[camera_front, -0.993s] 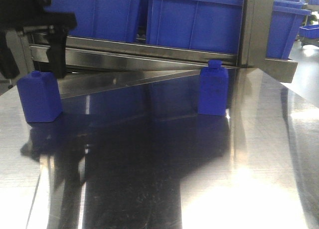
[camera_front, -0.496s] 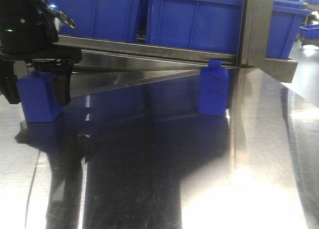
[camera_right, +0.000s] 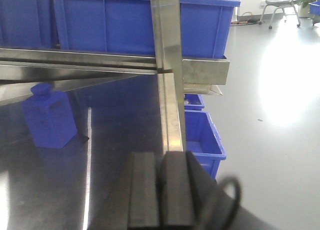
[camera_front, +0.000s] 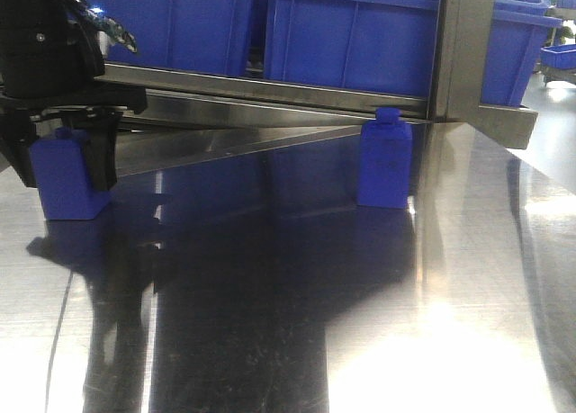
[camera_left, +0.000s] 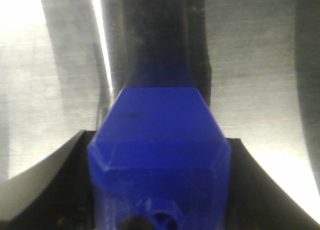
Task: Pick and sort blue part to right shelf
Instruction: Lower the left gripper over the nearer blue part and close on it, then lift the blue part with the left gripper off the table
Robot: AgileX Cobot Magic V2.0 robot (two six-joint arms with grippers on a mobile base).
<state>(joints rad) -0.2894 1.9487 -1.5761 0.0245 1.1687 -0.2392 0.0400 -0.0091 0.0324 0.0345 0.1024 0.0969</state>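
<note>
Since half a second ago, the left gripper [camera_front: 61,179] has brought its fingers [camera_front: 101,157] closer together. They now press on the two sides of the blue part [camera_front: 61,175]; before, a small gap showed at each side. The part itself has not moved and stands upright on the steel table [camera_front: 360,323].

You see the part as a deep blue block shaped like a bottle, with sloped shoulders and a small neck on top. In the left wrist view it [camera_left: 160,135] fills the space between the dark fingers.

Well apart to the right of this gripper stands the second blue part [camera_front: 385,161], also upright. Behind both parts runs the shelf rail [camera_front: 270,94], with blue bins [camera_front: 351,35] on it.

The right gripper [camera_right: 160,190] has its fingers together with nothing between them. The steel shelf post [camera_right: 167,89] rises directly ahead of it, and the second part [camera_right: 50,117] is ahead to its left.
</note>
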